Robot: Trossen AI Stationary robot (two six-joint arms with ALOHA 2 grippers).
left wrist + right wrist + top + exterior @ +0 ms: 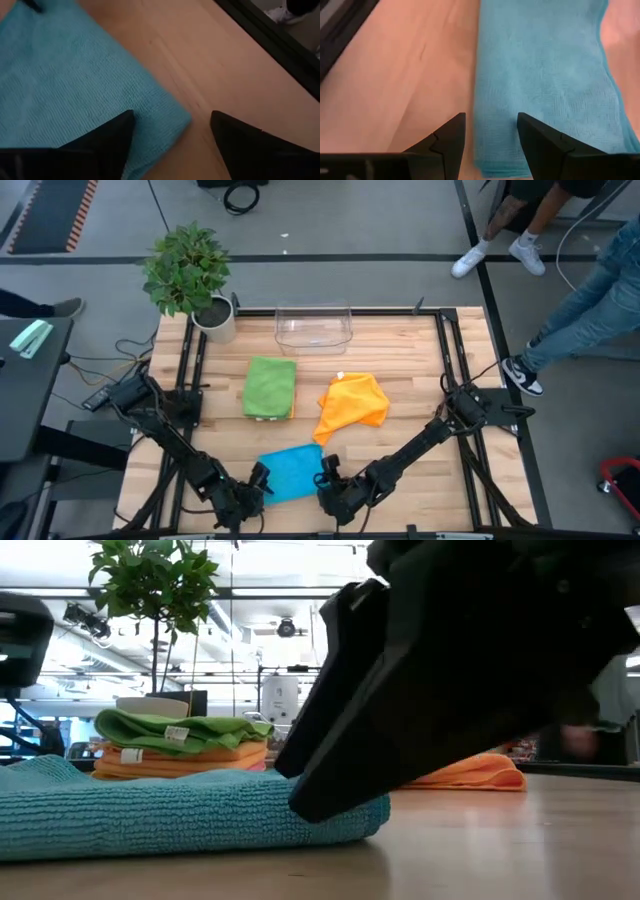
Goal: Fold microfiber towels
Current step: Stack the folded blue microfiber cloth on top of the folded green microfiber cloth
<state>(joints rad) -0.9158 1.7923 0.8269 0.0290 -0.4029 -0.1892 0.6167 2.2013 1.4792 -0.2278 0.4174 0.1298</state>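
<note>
Fingers of both grippers stand apart and hold nothing. Left gripper (262,476) sits at the lower left corner of the blue towel (290,471); in its wrist view one dark finger (107,140) overlaps the cloth's corner and the other lies over bare wood. Right gripper (327,470) sits at the towel's right edge, lower centre of the high view, its fingers (447,137) straddling the folded edge.

Blue towel lies flat in the lower centre of the table (400,370), doubled over; the low view shows a rounded folded edge at its right end. Green towel (269,387) rests folded on top of an orange one (180,762) at centre left of the high view. A second orange towel (351,406) lies crumpled at centre right, unfolded. Clear bin (314,328) stands at top centre, potted plant (190,275) at upper left. Whether more towels lie under the stack I cannot tell.

Step in hand, judged: both grippers are closing on the blue towel's near edge to grasp it. Next move likely calls for lifting the blue towel for a second fold or carrying it to the stack, then taking up the crumpled orange one.
</note>
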